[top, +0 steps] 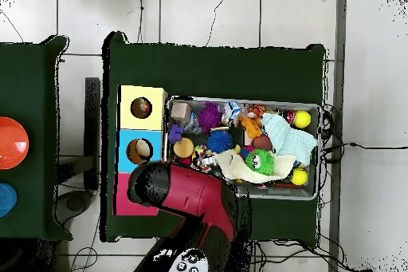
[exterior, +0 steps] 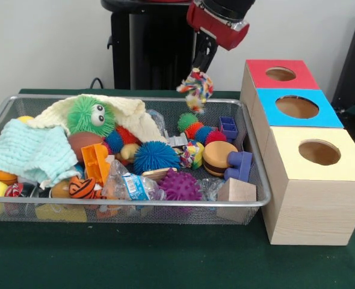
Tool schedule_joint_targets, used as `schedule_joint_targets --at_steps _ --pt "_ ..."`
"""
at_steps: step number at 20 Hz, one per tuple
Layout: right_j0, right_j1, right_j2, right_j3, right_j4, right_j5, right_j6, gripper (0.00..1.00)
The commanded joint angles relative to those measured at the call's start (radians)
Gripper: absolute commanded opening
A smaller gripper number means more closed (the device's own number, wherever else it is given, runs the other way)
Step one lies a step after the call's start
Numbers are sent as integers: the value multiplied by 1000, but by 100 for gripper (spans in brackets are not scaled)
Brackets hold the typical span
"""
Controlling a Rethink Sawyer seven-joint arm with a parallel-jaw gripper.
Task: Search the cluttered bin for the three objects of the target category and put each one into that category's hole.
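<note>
My gripper (exterior: 201, 66) hangs from the red arm over the far right end of the wire mesh bin (exterior: 135, 205). It is shut on a confetti-patched lump (exterior: 195, 88), held in the air above the bin's far rim. A second confetti lump (exterior: 192, 155) lies in the bin between a blue spiky ball and a toy burger. I see no third one. The yellow-topped box with its round hole (exterior: 319, 152) stands nearest the camera, right of the bin. In the overhead view the arm (top: 195, 197) hides the gripper; the yellow box's hole (top: 141, 108) shows left of the bin (top: 271, 100).
The blue-topped box (exterior: 298, 107) and the red-topped box (exterior: 280, 73) stand behind the yellow one. The bin holds spiky balls, a green googly-eyed ball (exterior: 91, 116), cloths (exterior: 30, 153), a plastic wrapper (exterior: 129, 185), a wooden block (exterior: 236, 191) and small balls.
</note>
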Motion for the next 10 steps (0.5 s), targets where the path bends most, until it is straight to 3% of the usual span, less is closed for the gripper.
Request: schedule_joint_targets --at_steps 1,6,10 --pt "-8 38 1 -187 -78 -11 88 0" --pt "-11 52 10 -296 -77 149 89 0" --pt "13 79 8 -364 -56 211 156 0"
